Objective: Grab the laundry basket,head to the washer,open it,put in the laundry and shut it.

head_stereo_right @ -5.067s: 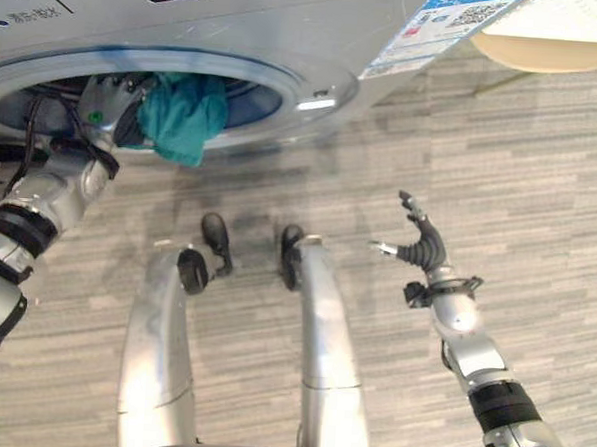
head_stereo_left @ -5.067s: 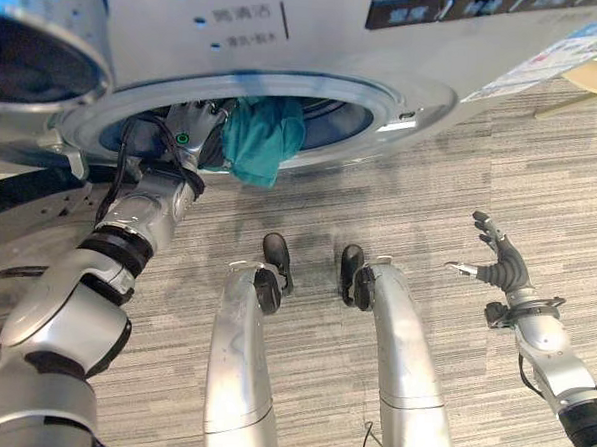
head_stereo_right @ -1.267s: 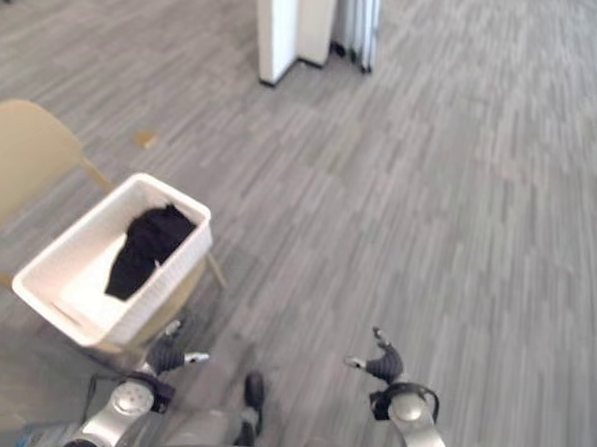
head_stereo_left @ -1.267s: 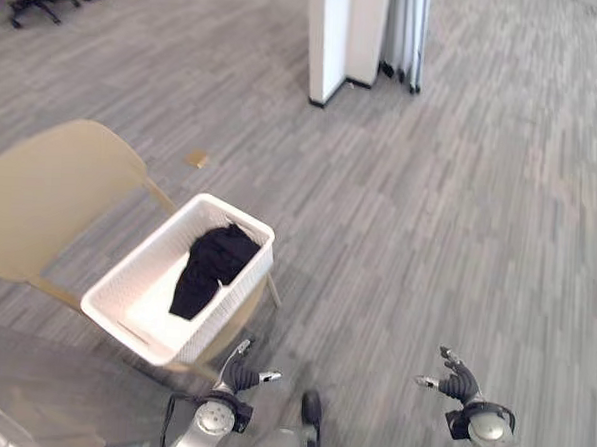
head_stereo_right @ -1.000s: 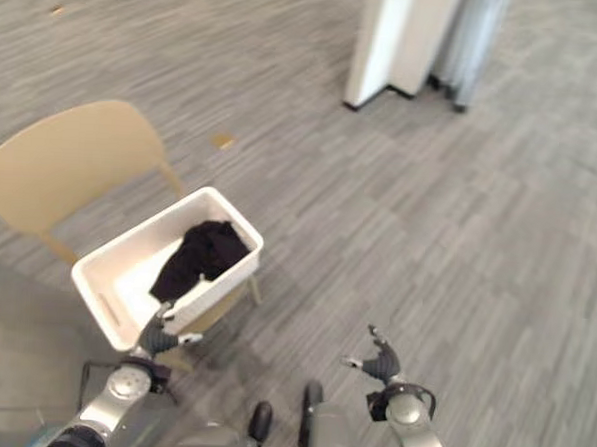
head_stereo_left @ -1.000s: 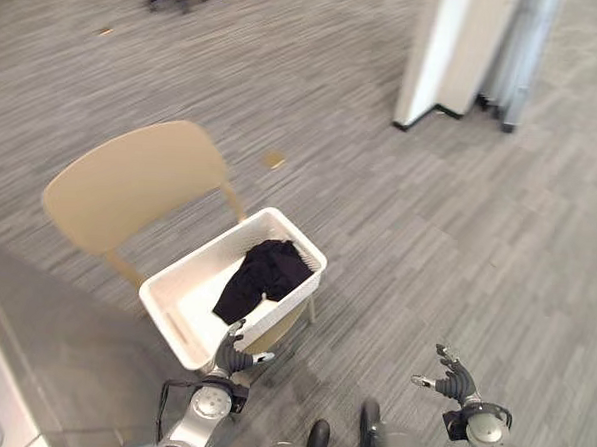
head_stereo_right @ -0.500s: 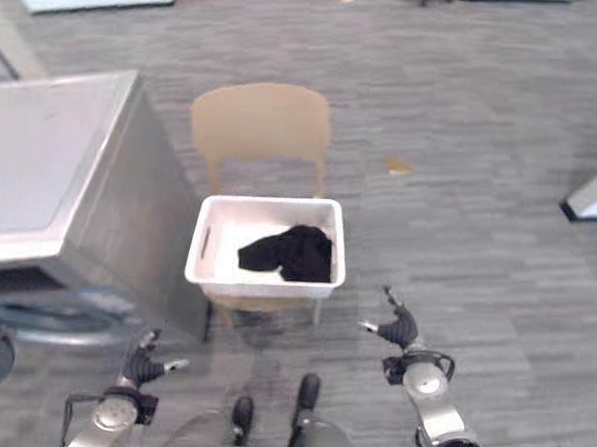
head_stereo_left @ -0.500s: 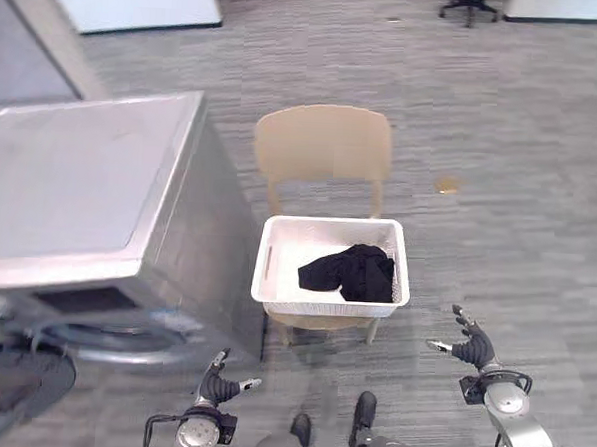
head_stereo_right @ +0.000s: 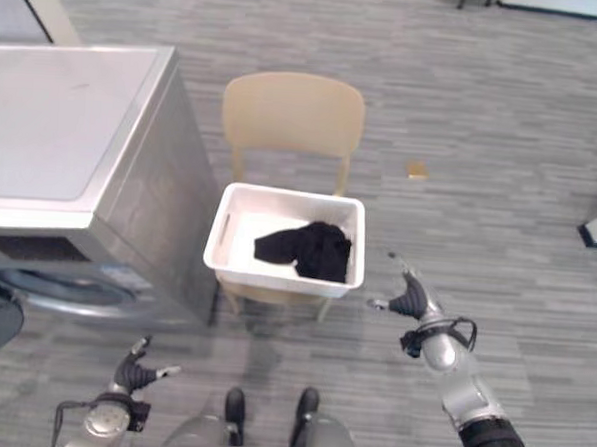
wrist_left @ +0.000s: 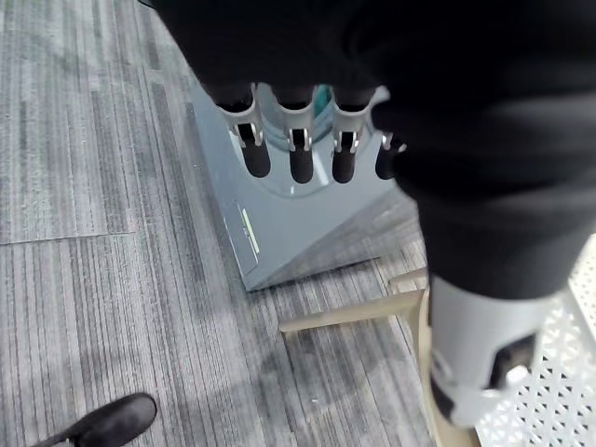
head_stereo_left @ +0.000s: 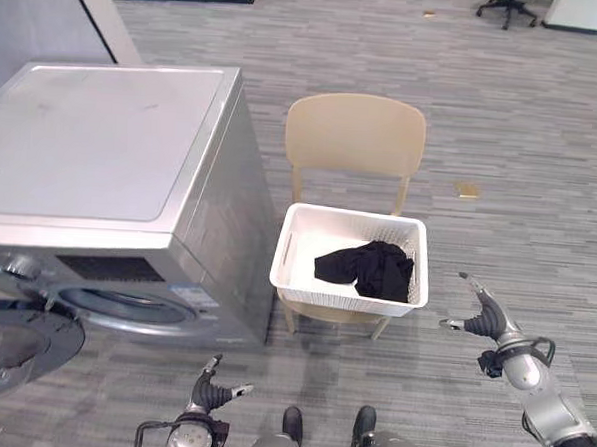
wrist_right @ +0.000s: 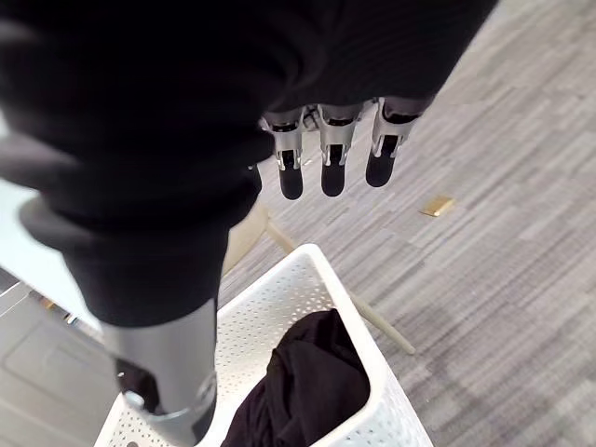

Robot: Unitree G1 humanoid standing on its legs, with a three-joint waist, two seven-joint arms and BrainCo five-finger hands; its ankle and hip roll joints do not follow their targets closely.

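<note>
Sitting on a tan chair just beside the washer, the white laundry basket holds a black garment. The washer's door hangs open. Both the right hand and left hand hover empty, fingers spread.

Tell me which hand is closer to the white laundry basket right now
Right. The right hand hovers open just beside the white laundry basket, while the left hand hangs open lower, by the washer.
</note>
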